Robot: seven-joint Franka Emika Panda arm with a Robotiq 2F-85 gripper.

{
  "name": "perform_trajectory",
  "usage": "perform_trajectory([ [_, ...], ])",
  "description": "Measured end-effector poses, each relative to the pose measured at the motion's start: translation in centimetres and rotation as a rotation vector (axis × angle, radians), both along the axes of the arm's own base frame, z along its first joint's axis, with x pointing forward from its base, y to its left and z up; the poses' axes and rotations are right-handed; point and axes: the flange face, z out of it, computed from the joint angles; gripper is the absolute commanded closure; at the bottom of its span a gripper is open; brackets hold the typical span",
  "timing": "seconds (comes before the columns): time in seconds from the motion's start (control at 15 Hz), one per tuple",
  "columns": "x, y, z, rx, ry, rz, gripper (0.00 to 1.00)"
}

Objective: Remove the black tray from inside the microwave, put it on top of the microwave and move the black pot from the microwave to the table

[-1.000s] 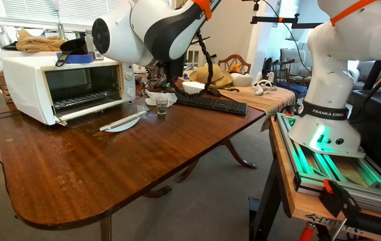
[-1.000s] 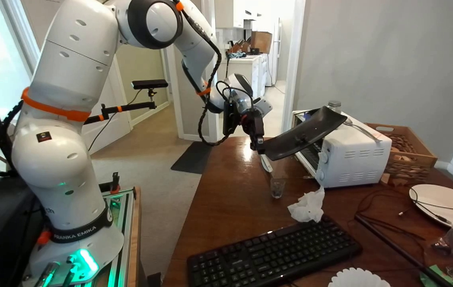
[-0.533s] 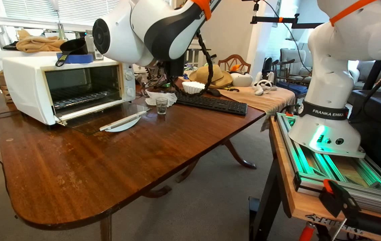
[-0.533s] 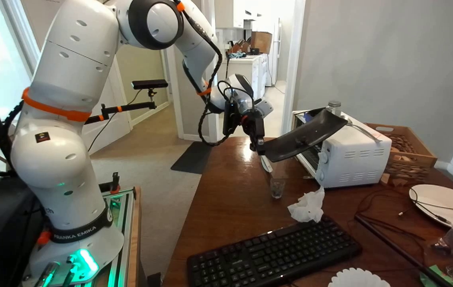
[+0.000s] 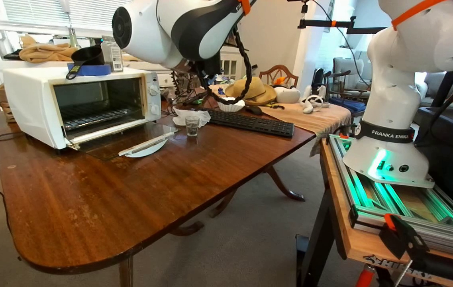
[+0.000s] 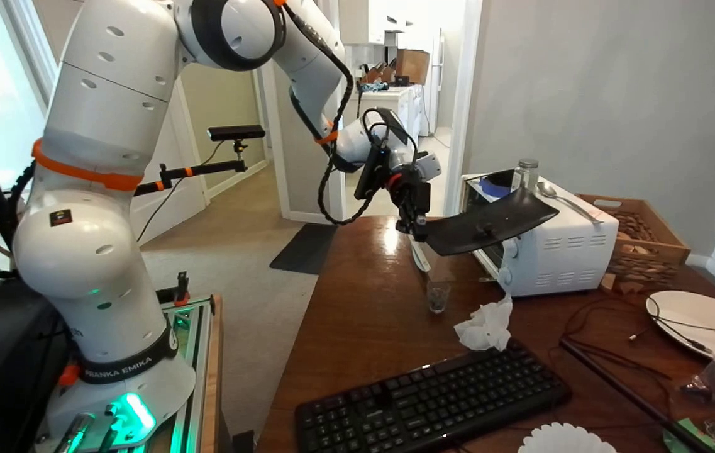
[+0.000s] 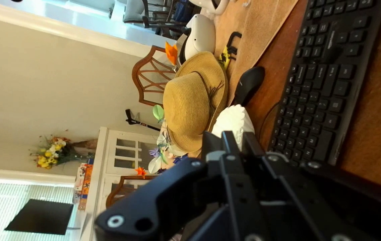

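My gripper (image 6: 419, 228) is shut on one end of the black tray (image 6: 495, 221). The tray hangs in the air, tilted, in front of the microwave (image 6: 568, 255). In the wrist view the nearly closed fingers (image 7: 238, 136) hide most or all of the tray. In an exterior view the arm hides gripper and tray. The microwave (image 5: 31, 105) stands on the table (image 5: 110, 211) with its door lowered and a rack inside. The black pot (image 5: 90, 55), with a handle, sits on a blue ring (image 5: 91, 69) on top of the microwave.
A glass jar (image 6: 525, 176) and a spoon (image 6: 568, 200) are on the microwave's top. A drinking glass (image 5: 192, 126), a pale flat utensil (image 5: 146, 148), crumpled paper (image 6: 486, 326) and a keyboard (image 6: 432, 402) lie between. A basket (image 6: 640, 236) stands behind the microwave.
My gripper has moved slightly towards the microwave and turned, carrying the tray. The tray's far end has swung down and is less steep, so the jar and blue ring show more.
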Motion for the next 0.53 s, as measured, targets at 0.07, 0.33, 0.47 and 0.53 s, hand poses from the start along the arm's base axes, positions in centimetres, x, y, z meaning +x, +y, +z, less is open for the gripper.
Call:
perform_trajectory([
  [0.07,0.2,-0.5,0.7,0.009,0.030,0.008,0.97],
  [0.33,1.2,-3.2,3.9,0.021,0.116,0.029,0.97],
  [0.47,1.8,-4.4,5.5,0.016,0.142,0.042,0.97],
  [0.53,2.2,-4.9,6.1,0.013,0.154,0.051,0.97],
])
